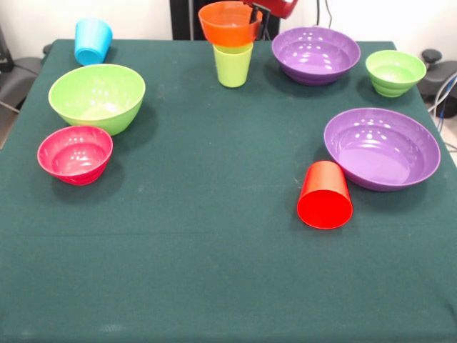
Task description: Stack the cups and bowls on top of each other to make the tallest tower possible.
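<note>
A glossy round orange bowl sits atop the tapered lime cup at twelve o'clock; the gripper is there, jaws unreadable.

1. We find no readable text, label, brand, number or sign anywhere in the front view.
2. We see only plain, unmarked surfaces on the cups, the bowls and the green table cloth.
</note>
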Motion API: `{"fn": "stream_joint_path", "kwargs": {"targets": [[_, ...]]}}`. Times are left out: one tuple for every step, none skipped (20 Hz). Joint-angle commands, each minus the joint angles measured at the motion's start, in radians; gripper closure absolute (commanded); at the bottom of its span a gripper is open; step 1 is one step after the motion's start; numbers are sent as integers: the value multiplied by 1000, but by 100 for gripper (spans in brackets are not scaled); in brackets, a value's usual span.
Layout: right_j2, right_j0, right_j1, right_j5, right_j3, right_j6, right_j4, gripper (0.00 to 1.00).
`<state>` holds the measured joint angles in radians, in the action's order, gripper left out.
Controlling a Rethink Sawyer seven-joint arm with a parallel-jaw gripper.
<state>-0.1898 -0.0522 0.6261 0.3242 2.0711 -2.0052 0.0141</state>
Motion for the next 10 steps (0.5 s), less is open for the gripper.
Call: {"fn": "stream_joint_path", "kwargs": {"targets": [[67, 0, -45, -45, -33, -114, -7, 100], [69, 0, -56, -60, -34, -120, -5, 100], [71, 1, -64, -73, -35, -125, -4, 100], [70, 4, -78, -88, -44, -131, -1, 100], [71, 4, -85, -95, -48, -133, 0, 100], [72, 3, -89, -98, -52, -132, 0, 100], [72, 3, -92, -100, -54, -133, 1, 100], [74, 6, -100, -107, -58, -137, 3, 100], [76, 8, -102, -110, -58, -139, 5, 100], [78, 9, -104, -112, -59, -141, 6, 100]]}}
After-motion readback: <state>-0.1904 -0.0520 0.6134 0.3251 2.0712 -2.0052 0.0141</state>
